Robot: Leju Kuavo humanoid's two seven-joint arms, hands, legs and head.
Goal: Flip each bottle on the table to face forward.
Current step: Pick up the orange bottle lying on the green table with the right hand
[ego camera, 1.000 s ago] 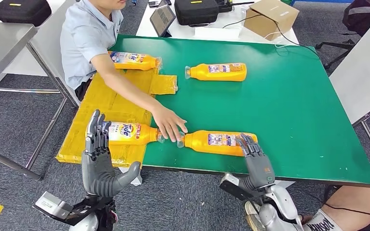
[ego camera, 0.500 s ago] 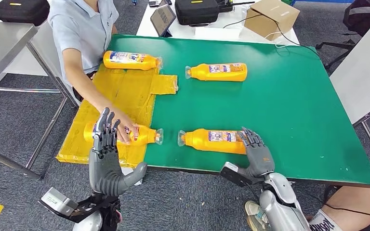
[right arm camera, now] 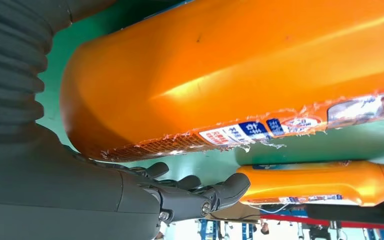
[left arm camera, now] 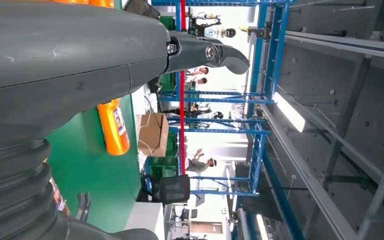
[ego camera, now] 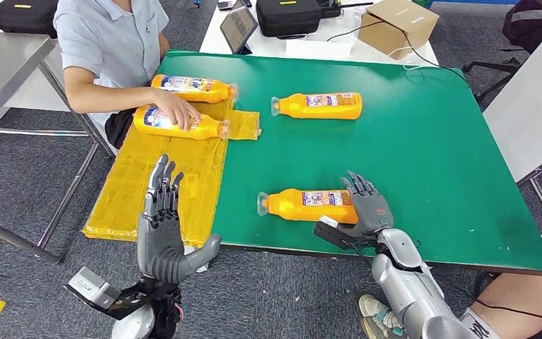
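1. I see a green table (ego camera: 423, 141) on grey carpet, with a yellow sheet (ego camera: 166, 176) hanging over its left edge. A white table behind it carries a cardboard box (ego camera: 398, 20), a black case (ego camera: 288, 14) and a tablet (ego camera: 238, 28).
2. A person (ego camera: 113, 49) sits at the far left corner, one hand resting on a bottle.
3. Four orange bottles lie on their sides. The near bottle (ego camera: 307, 205) is on the green by the front edge, cap to the left. The far bottle (ego camera: 317, 105) lies mid-table, well apart from it.
4. Two more lie on the yellow sheet: the back bottle (ego camera: 192, 88), and just in front of it the held bottle (ego camera: 176, 123) under the person's hand.
5. My right hand (ego camera: 364, 207) is at the base end of the near bottle, fingers spread over it. In the right wrist view the near bottle's base (right arm camera: 230, 75) sits close above the fingers (right arm camera: 200, 192); they don't grip it.
6. My left hand (ego camera: 161, 226) hangs in front of the table's edge, upright, fingers apart, holding nothing.
7. I see no containers in use; the box is closed.
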